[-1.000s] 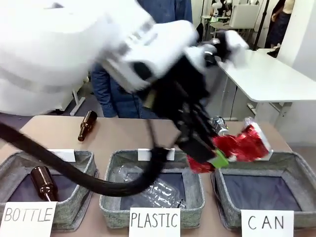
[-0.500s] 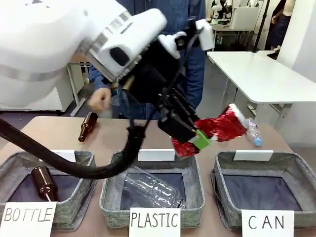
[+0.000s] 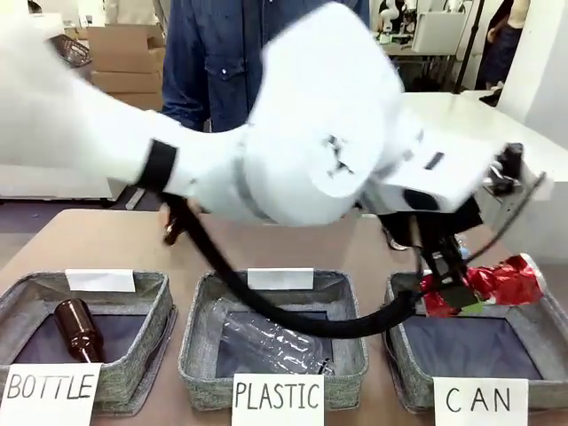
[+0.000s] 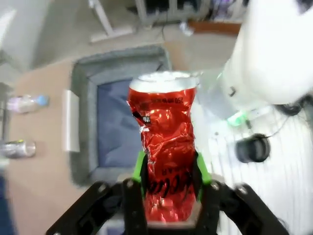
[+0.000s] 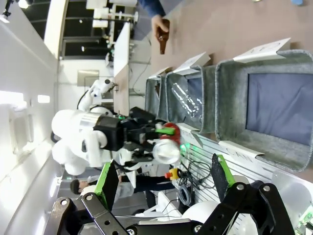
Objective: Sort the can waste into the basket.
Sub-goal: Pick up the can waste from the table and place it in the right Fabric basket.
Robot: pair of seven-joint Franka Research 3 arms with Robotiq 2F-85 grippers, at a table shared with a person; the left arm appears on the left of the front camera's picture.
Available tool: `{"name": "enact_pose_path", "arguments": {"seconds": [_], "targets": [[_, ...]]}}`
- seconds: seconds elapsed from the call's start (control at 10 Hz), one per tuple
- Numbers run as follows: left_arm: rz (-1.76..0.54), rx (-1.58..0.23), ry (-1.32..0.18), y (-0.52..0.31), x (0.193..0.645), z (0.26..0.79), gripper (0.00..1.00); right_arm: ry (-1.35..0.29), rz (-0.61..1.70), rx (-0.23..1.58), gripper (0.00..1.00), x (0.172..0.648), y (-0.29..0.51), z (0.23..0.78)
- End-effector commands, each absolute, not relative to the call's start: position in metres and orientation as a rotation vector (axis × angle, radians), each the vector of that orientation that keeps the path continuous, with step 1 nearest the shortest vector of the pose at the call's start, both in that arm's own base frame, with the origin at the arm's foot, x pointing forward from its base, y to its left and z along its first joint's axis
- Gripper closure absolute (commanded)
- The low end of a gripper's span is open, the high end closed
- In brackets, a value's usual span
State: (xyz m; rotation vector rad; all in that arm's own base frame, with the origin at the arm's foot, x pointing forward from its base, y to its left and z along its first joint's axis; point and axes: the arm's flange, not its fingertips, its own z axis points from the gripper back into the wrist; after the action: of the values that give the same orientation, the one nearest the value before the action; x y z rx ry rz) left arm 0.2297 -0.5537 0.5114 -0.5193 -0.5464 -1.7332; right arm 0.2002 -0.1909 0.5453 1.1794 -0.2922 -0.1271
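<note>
The left pincer [image 3: 451,295] [image 4: 168,171] was pressed onto the lower part of the crushed red can [image 3: 501,280] [image 4: 164,127], one green pad on each side of the pinched middle. The can was held in the air above the CAN basket [image 3: 399,355] [image 4: 122,54] and touched no part of it. In the left wrist view its silver top pointed toward the basket's upper right corner. Beyond the basket's wall with the blank white tag [image 4: 72,120], a small metallic can [image 4: 17,148], blurred, lay on the surface [image 3: 106,240] beside a clear plastic bottle [image 4: 27,103]. The right pincer [image 5: 164,166] was spread and held nothing, on the near side of the CAN basket [image 5: 230,98]. The PLASTIC basket [image 3: 200,355] stood just beside the CAN basket, and the BOTTLE basket [image 3: 151,293] stood beyond it.
</note>
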Motion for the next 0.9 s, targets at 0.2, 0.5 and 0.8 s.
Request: {"name": "enact_pose_path", "arguments": {"seconds": [0.2, 0.5, 0.8], "targets": [[-1.789, -0.392, -0.444, -0.64, 0.251, 0.501, 0.56, -0.302, -0.12, 1.191, 0.0, 0.199, -0.19, 0.545], [-1.817, -0.307, -0.444, -0.661, 0.252, 0.48, 0.56, -0.302, -0.12, 1.191, 0.0, 0.199, -0.19, 0.545], [-1.843, -0.251, -0.457, -0.661, 0.252, 0.478, 0.0, -0.302, -0.12, 1.191, 0.0, 0.199, -0.19, 0.545]]}}
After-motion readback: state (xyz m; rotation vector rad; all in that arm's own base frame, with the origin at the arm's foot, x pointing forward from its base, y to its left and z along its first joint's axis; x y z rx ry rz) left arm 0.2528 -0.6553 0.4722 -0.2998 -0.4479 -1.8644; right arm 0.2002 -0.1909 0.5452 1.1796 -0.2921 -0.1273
